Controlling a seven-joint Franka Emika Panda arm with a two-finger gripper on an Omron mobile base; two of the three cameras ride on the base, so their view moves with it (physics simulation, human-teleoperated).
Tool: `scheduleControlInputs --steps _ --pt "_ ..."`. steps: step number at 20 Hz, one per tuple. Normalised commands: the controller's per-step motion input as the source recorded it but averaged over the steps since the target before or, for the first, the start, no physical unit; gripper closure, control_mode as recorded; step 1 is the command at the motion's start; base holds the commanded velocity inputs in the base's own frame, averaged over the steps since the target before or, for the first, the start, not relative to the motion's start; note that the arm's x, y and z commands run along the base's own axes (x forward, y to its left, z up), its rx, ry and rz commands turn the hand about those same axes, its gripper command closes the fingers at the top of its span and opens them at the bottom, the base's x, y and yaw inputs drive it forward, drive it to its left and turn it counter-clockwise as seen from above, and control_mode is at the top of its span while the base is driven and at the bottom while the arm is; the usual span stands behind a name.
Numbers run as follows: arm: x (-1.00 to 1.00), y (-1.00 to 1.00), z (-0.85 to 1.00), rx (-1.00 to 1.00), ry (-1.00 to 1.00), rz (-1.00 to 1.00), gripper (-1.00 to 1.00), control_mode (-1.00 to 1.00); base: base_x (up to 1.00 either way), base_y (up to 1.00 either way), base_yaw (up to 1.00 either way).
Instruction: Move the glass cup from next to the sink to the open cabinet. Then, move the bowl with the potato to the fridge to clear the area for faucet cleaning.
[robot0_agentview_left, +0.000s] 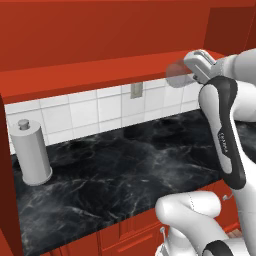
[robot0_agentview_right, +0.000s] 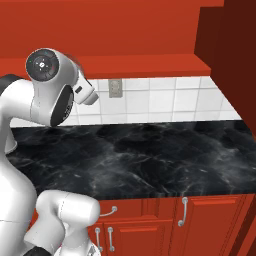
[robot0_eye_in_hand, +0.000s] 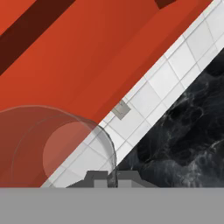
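The glass cup (robot0_agentview_left: 175, 75) is clear and lies tilted on its side, lifted high above the counter. It hangs just in front of the front edge of the red upper cabinet (robot0_agentview_left: 100, 67). My gripper (robot0_agentview_left: 189, 73) is shut on the cup's rim from the right. In the hand view the cup (robot0_eye_in_hand: 57, 148) is at the lower left, its open mouth facing the camera. There my gripper (robot0_eye_in_hand: 107, 179) clamps the cup's wall between its dark fingertips (robot0_eye_in_hand: 94, 177).
A black marble counter (robot0_agentview_left: 125, 170) runs below a white tiled wall with a grey outlet (robot0_agentview_left: 136, 90). A grey paper towel roll stands at the counter's left end. Red lower cabinet doors with handles (robot0_agentview_right: 182, 212) sit under the counter. A red side panel (robot0_agentview_right: 230, 55) rises at the right.
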Motion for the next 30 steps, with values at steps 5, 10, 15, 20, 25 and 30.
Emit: scheduleControlInputs --steps 5,10,15,20,25,30 --pt "0.01 -0.01 0.06 0.13 -0.03 -0.03 1.00 -1.00 0.00 0.00 0.00" --pt "0.69 0.08 0.01 0.08 0.02 -0.11 1.00 -1.00 0.00 0.00 0.00" --pt "0.78 0.13 0.00 0.03 0.10 -0.09 1.00 -1.00 0.00 0.00 0.00" --pt "0.76 0.13 0.00 0.03 0.14 -0.06 1.00 -1.00 0.00 0.00 0.00" --pt "0.78 0.19 -0.14 0.01 0.21 -0.01 1.00 -1.00 0.00 0.00 0.00" --pt "0.63 0.17 -0.37 0.00 0.24 0.00 1.00 -1.00 0.00 0.00 0.00"
